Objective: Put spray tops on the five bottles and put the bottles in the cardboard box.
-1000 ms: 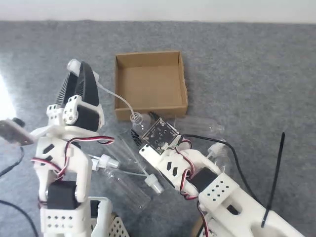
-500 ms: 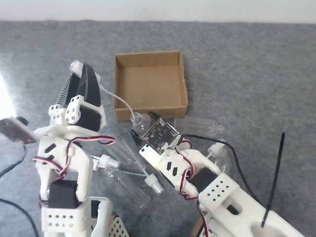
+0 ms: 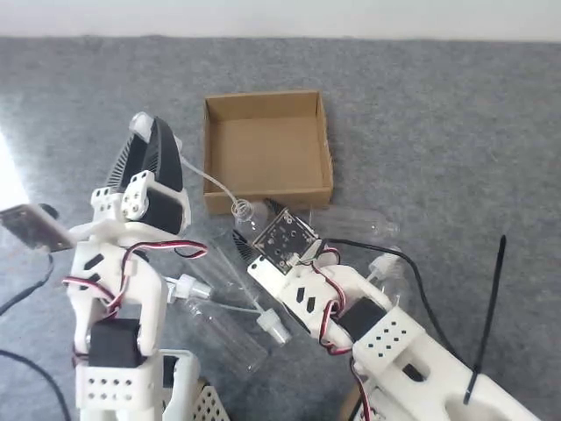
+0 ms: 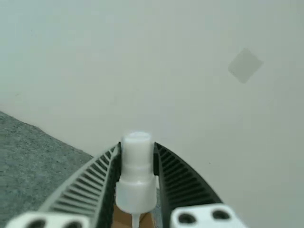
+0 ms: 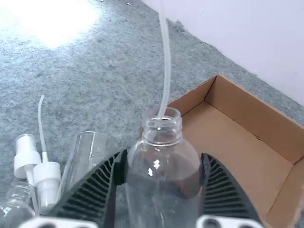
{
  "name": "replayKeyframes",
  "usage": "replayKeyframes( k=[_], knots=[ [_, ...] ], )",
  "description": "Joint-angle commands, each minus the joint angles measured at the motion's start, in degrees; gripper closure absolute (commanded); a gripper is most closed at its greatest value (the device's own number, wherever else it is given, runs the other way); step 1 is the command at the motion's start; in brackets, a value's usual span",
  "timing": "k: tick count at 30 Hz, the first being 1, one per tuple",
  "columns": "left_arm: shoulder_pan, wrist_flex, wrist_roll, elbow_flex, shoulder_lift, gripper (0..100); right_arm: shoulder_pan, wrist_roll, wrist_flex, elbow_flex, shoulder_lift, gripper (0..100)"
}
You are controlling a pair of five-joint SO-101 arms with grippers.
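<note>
Soft, even daylight covers the grey worktop [image 3: 456, 132]. A washed-out bright patch [image 3: 7, 175] glares at the high view's left edge. Shadows are faint and short; small glints sit on the clear bottle [image 5: 161, 161].

Nothing in view carries text, a label, a number or a sign that can be read. The cardboard box [image 3: 267, 145] has plain brown walls, and the bottle [image 5: 161, 166] just beside it is bare clear plastic.
</note>
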Motion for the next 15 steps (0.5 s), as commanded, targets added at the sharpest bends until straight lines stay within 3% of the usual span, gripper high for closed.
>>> replayKeyframes(
  k=[1, 7, 15],
  knots=[
    [1.0, 1.1, -2.0, -0.4, -0.6, 99, 2.0, 0.5, -1.6, -0.6, -2.2, 86.8],
    [6.4, 1.0, -5.5, 1.1, -0.6, 99, 2.1, 0.6, -1.3, -0.6, -1.9, 86.8],
    [7.6, 1.1, -5.9, 2.0, -0.5, 99, 2.2, 0.7, -1.2, -0.5, -2.1, 86.6]
  ],
)
